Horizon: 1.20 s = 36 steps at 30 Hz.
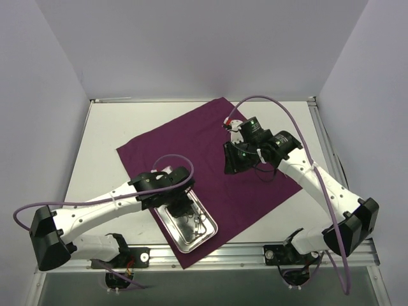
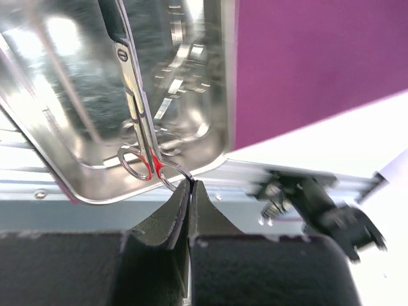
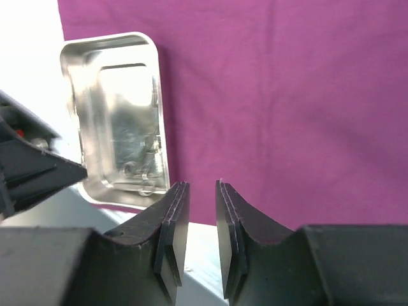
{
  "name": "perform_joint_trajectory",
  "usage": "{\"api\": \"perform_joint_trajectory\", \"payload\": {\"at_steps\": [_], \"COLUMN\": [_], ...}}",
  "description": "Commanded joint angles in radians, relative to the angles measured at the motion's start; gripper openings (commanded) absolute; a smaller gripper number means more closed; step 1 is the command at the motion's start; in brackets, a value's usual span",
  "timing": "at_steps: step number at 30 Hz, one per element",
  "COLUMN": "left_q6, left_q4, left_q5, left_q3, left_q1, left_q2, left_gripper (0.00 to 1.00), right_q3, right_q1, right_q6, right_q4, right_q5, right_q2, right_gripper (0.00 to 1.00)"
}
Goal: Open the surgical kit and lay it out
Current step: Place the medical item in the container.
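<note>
Before you, the cloth wrap reads as matt, dark purple woven fabric, smooth apart from faint creases. The tray is polished steel, mirror-bright, and its floor throws blurred reflections. The ring-handled instrument is bright, glossy metal with a red patch near one ring. Your left gripper has fingers of dull black, hard-looking plastic. The right gripper is the same matt black, with smoother black pads. The table is plain white and matt. The left arm wears smooth white plastic shells.
</note>
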State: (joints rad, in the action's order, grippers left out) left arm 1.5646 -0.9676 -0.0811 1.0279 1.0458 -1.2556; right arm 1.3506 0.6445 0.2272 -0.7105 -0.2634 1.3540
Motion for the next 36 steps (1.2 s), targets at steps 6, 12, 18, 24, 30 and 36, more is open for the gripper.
{"api": "perform_joint_trajectory", "payload": {"at_steps": [6, 12, 18, 24, 30, 36], "left_q6": [-0.181, -0.328, -0.457, -0.416, -0.324, -0.279], "left_q4": [0.066, 0.145, 0.145, 0.021, 0.009, 0.128], "left_q5": [-0.059, 0.009, 0.124, 0.142, 0.236, 0.253], "left_q3": [0.066, 0.067, 0.104, 0.084, -0.093, -0.186], "left_q1": [-0.001, -0.059, -0.151, -0.168, -0.159, -0.118], "left_q2": [0.179, 0.229, 0.206, 0.19, 0.177, 0.16], "left_gripper": [0.02, 0.02, 0.02, 0.02, 0.02, 0.02], "right_q3": [0.048, 0.009, 0.018, 0.036, 0.006, -0.027], "right_q1": [-0.106, -0.141, -0.131, -0.131, -0.132, -0.134], "right_q6": [-0.008, 0.082, 0.138, 0.149, 0.13, 0.116], "right_q4": [0.077, 0.238, 0.336, 0.304, 0.256, 0.212], "right_q5": [-0.367, -0.526, -0.565, -0.545, -0.501, -0.476], "right_q2": [0.051, 0.077, 0.111, 0.148, 0.126, 0.097], "right_gripper": [0.35, 0.38, 0.38, 0.37, 0.36, 0.36]}}
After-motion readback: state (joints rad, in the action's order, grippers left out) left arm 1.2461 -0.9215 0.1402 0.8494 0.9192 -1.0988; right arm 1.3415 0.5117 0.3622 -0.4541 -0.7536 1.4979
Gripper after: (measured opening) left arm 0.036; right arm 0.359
